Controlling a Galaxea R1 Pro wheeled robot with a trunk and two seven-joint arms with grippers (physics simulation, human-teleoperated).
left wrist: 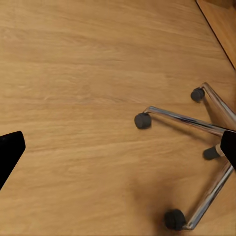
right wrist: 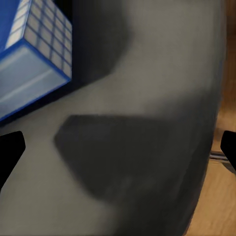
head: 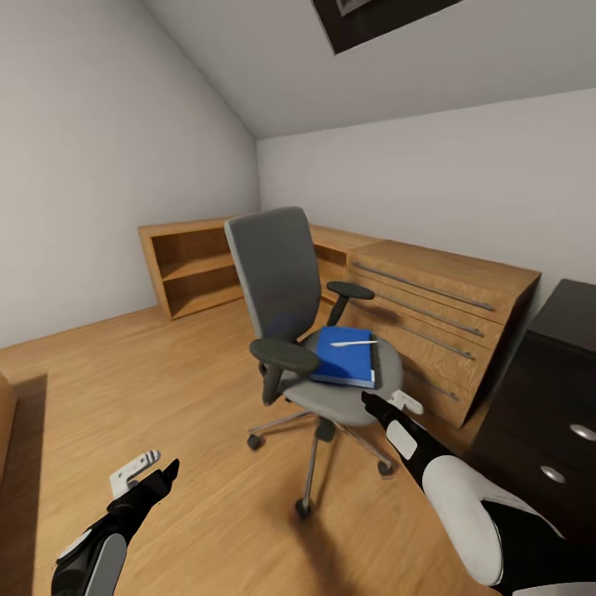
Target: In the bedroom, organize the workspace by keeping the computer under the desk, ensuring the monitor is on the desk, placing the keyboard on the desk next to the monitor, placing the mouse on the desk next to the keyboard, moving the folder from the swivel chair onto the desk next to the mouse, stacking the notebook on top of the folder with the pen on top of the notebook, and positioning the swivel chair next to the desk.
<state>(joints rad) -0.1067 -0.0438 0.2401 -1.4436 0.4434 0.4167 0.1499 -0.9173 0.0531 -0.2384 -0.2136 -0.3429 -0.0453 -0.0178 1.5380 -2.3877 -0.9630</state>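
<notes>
The swivel chair point(head: 281, 277) stands mid-room on the wood floor, grey back toward the far corner. On its grey seat point(right wrist: 147, 123) lies the blue folder point(head: 343, 358), with the white pen point(head: 354, 341) on top. My right gripper point(head: 389, 404) is open just over the seat's front right edge, a short way from the folder's corner point(right wrist: 34, 54); nothing sits between its fingers. My left gripper point(head: 149, 473) hangs open low over the floor, left of the chair, and its camera sees the chrome star base point(left wrist: 196, 123) with castors. The black drawer unit of the desk point(head: 538, 389) is at the right edge.
A light wood dresser point(head: 439, 310) with long handles stands right behind the chair, close to the desk unit. A low open wooden shelf point(head: 194, 265) runs along the far wall. Open wood floor point(head: 165, 381) lies left of the chair.
</notes>
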